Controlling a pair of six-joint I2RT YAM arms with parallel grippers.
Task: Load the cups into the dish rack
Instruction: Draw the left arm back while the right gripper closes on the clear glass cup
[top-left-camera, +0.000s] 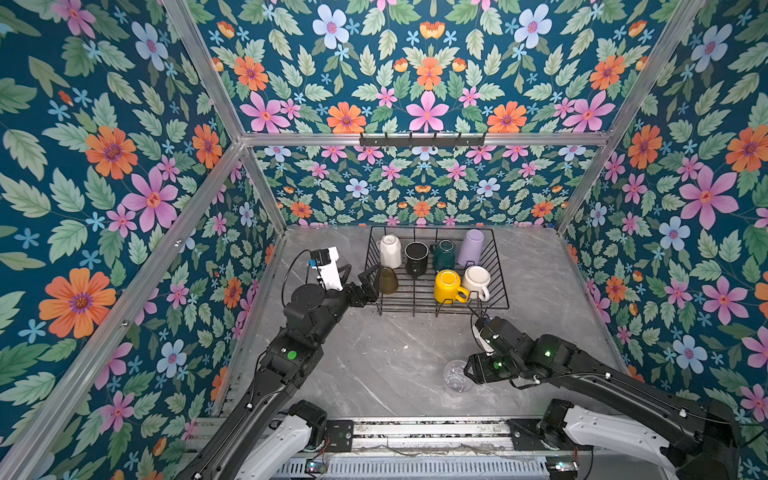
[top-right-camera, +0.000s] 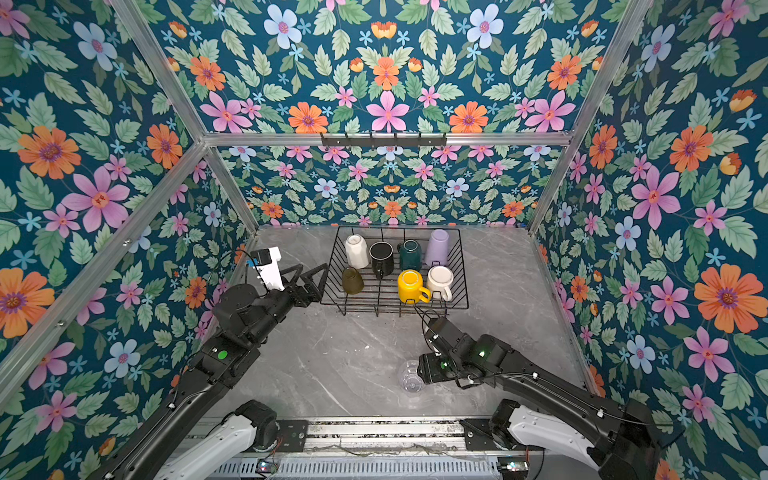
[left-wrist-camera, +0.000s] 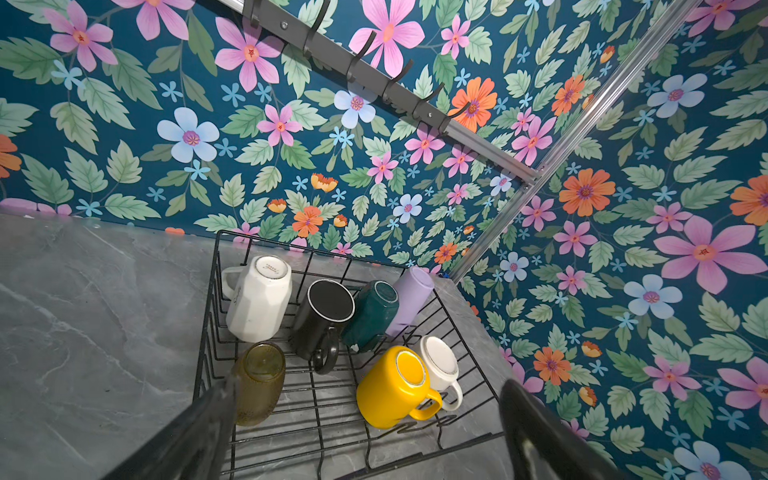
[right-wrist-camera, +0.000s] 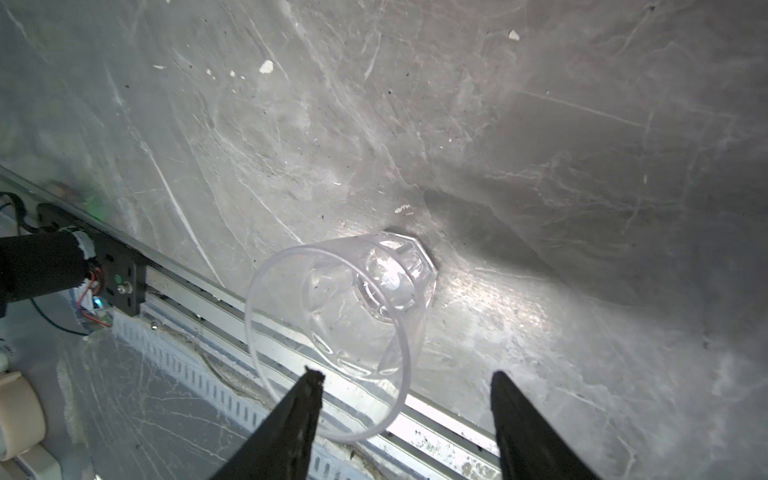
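Right wrist view: the right gripper (right-wrist-camera: 405, 378) hangs low over the grey marbled surface (right-wrist-camera: 540, 145), near its front edge. Its jaws are partly apart and it holds nothing. The clear glass tumbler (right-wrist-camera: 345, 311) stands just ahead of it, base down and mouth up. One fingertip (right-wrist-camera: 311, 382) shows against the tumbler's mouth and the other lies outside its wall, so the near side of the rim runs between them. I can make out no contact. In both top views this tumbler sits alone on the surface, well apart from the dish rack (top-left-camera: 496, 270).

Farther back on the left, the left gripper (top-right-camera: 315, 266) hovers high above the surface. Its jaws are spread wide and empty, well clear of the olive-brown tumbler (top-left-camera: 388, 280).

That tumbler is at the left end of the rack's front row. To its right stand the yellow mug (top-left-camera: 448, 286) and the cream-white mug (top-left-camera: 477, 280), touching each other with handles toward the front.

The back row, left to right, holds the white mug (top-left-camera: 390, 250), the black mug (top-left-camera: 416, 257), the dark green mug (top-left-camera: 444, 254) and the lilac tumbler (top-left-camera: 471, 247), which leans. In the left wrist view all seven appear bottom up.

Beyond the rack, the black hook rail (top-left-camera: 422, 140) runs along the flowered back wall.
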